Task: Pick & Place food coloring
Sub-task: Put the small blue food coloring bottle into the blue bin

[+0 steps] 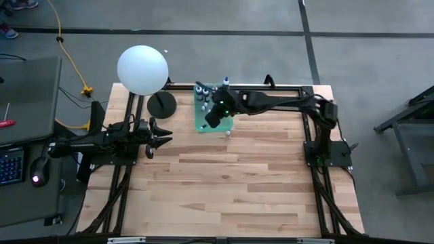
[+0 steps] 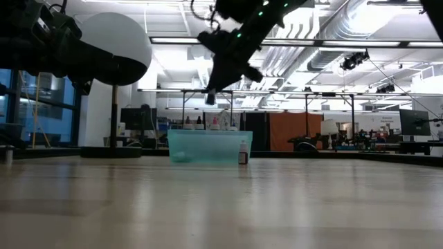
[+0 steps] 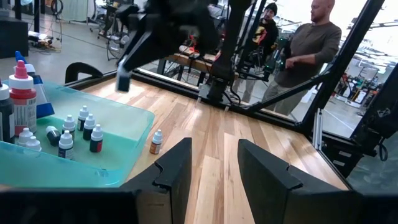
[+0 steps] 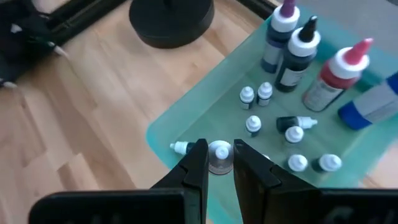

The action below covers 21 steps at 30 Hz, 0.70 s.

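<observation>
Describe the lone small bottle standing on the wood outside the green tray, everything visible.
The lone bottle is a tiny dropper type: white cap, pale body with an orange-brown band or contents, probably plastic. It stands upright on the wooden table, just outside the translucent green tray by its near corner, close to the wall; whether they touch cannot be told. Nothing grips it: the right gripper hangs over the tray above other bottles, and the left gripper is well short of it.

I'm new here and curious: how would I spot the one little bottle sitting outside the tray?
Find the green tray at the table's far edge, beside the white ball lamp. Just off its near corner one tiny white-capped bottle stands upright on bare wood, the only one outside the tray.
</observation>
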Each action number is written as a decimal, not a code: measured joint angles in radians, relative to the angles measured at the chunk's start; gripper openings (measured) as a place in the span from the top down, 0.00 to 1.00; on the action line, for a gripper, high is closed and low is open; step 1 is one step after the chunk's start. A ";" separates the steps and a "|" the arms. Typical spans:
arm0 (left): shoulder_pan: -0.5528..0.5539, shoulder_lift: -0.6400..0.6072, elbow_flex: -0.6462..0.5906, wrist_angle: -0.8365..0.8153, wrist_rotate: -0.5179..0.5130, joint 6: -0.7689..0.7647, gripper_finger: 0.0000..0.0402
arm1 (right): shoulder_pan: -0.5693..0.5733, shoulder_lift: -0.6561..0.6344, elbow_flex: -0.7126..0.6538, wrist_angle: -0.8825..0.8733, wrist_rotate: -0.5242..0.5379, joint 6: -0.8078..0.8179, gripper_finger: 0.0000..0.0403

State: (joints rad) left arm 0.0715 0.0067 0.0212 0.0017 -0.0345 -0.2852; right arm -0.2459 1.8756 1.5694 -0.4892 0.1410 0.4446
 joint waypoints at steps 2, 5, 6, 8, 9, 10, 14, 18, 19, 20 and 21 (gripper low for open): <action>0.000 0.000 0.000 0.000 0.000 0.000 0.68 | 0.000 0.043 0.027 -0.001 0.001 0.000 0.89; 0.000 0.000 0.000 0.000 0.000 0.000 0.68 | -0.001 0.100 0.060 0.000 0.002 -0.001 0.89; 0.000 0.000 0.000 0.000 0.000 0.000 0.68 | -0.001 0.117 0.070 0.001 0.005 0.000 0.89; 0.000 0.000 0.000 0.000 0.000 0.000 0.68 | -0.003 0.147 0.080 0.003 0.006 0.009 0.89; 0.000 0.000 0.000 0.000 0.000 0.000 0.68 | -0.005 0.161 0.080 0.004 0.006 0.023 0.89; 0.000 0.000 0.000 0.000 0.000 0.000 0.68 | -0.006 0.172 0.080 0.007 0.008 0.041 0.89; 0.000 0.000 0.000 0.000 0.000 0.000 0.68 | -0.010 0.212 0.081 0.020 0.028 0.115 0.89; 0.000 0.000 0.000 0.000 0.000 0.000 0.68 | -0.010 0.241 0.081 0.037 0.063 0.172 0.89; 0.000 0.000 0.000 0.000 0.000 0.000 0.68 | -0.009 0.247 0.081 0.036 0.075 0.184 0.89; 0.000 0.000 0.000 0.000 0.000 0.000 0.68 | -0.009 0.251 0.081 0.038 0.091 0.198 0.89; 0.000 0.000 0.000 0.000 0.000 0.000 0.68 | -0.009 0.253 0.081 0.040 0.096 0.213 0.89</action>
State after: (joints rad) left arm 0.0719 0.0063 0.0212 0.0017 -0.0349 -0.2855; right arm -0.2546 2.1283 1.6501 -0.4496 0.2372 0.6576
